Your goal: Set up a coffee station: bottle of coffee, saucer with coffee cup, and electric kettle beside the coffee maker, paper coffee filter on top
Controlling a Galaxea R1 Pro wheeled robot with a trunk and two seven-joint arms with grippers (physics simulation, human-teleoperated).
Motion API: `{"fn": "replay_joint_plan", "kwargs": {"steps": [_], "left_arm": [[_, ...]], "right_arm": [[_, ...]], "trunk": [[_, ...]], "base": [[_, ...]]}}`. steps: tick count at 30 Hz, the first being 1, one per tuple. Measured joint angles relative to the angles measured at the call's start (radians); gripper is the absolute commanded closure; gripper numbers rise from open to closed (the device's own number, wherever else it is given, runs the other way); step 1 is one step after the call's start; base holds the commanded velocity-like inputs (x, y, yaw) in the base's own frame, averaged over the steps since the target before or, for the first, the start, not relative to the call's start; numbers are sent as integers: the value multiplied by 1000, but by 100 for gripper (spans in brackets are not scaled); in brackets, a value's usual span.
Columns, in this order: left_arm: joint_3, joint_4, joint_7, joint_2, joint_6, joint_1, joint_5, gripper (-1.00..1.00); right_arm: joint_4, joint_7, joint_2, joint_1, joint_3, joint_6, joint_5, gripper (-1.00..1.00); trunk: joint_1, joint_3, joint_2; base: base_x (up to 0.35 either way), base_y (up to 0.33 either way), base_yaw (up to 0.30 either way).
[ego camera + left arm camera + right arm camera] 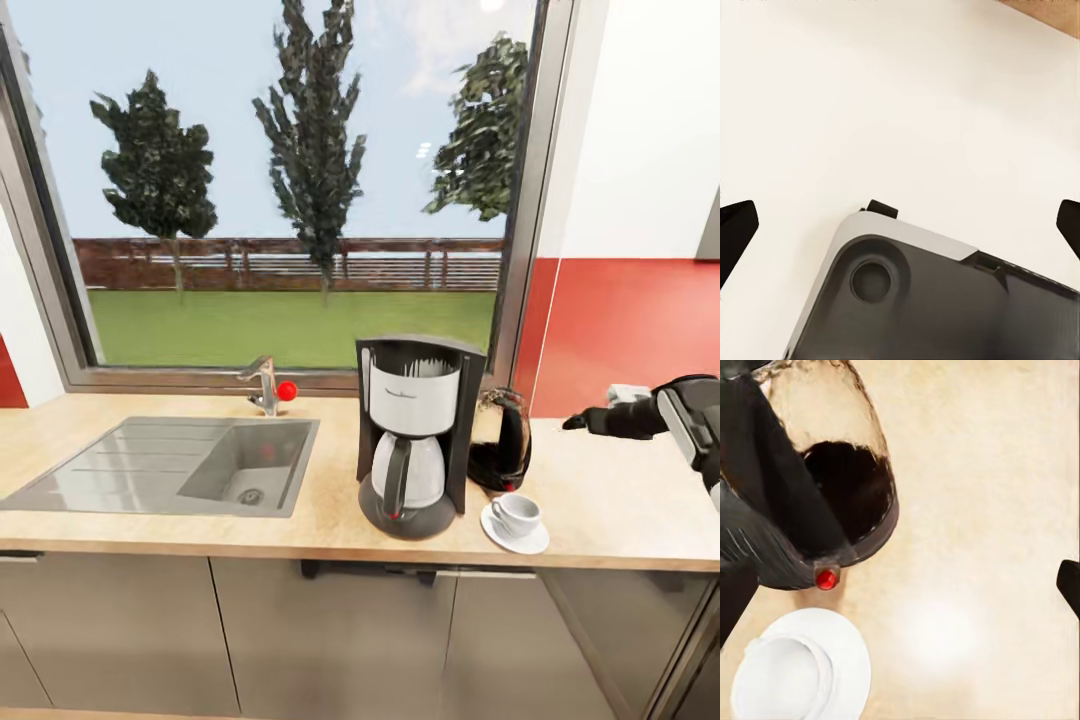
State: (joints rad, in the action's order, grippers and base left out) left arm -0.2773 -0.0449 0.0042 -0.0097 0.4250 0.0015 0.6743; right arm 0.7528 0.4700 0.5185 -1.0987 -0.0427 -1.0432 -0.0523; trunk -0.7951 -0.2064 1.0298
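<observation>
Coffee maker (418,432), tall and black with a white upper panel and a glass carafe, stood on the beige countertop (620,510) in the head view, in front of a wide window looking onto grass and trees. Just to its right sat the dark, rounded electric kettle (503,440), and in front of the kettle the white coffee cup (516,514) rested on its saucer (514,535), near the counter's front edge. A steel sink (160,465) with a tap (264,384) lay to the left. The right gripper (578,421) reached in from the right, above the counter and apart from the kettle; its opening could not be judged from here. No filter sat on top of the machine, and no coffee bottle showed on the counter.

From the left wrist camera, two dark fingertips (735,234) stood far apart at the picture's edges with nothing between them, over a pale surface and a grey and black part of the robot's own body (937,300).

From the right wrist camera, the right fingertips (1069,583) were likewise spread wide and empty. Below them lay the kettle (810,487), its red detail (826,579) close to the saucer (832,645) with the cup (780,679).

Judging by this, kettle, cup and saucer seemed placed; the next move probably called for turning away to fetch the bottle or the filter.
</observation>
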Motion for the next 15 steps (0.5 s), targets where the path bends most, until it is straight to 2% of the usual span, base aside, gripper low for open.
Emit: {"fn": "replay_joint_plan", "kwargs": {"steps": [6,10,12,15], "left_arm": [[0,0,0,-1,2,0,0,-100],[0,0,0,-1,5,0,1,-100],[1,0,0,-1,7,0,1,-100],[1,0,0,0,8,0,1,-100]], "right_arm": [[58,-21,38,0,1,0,-9,-100],[56,-89,46,0,2,0,19,-100],[47,-145,47,-1,15,0,32,-100],[22,-185,48,-2,30,0,37,-100]], "trunk": [[23,19,-42],[38,31,-70],[46,38,-84],[58,47,-105]], "base": [[0,0,0],[0,0,0],[0,0,0],[0,0,0]]}}
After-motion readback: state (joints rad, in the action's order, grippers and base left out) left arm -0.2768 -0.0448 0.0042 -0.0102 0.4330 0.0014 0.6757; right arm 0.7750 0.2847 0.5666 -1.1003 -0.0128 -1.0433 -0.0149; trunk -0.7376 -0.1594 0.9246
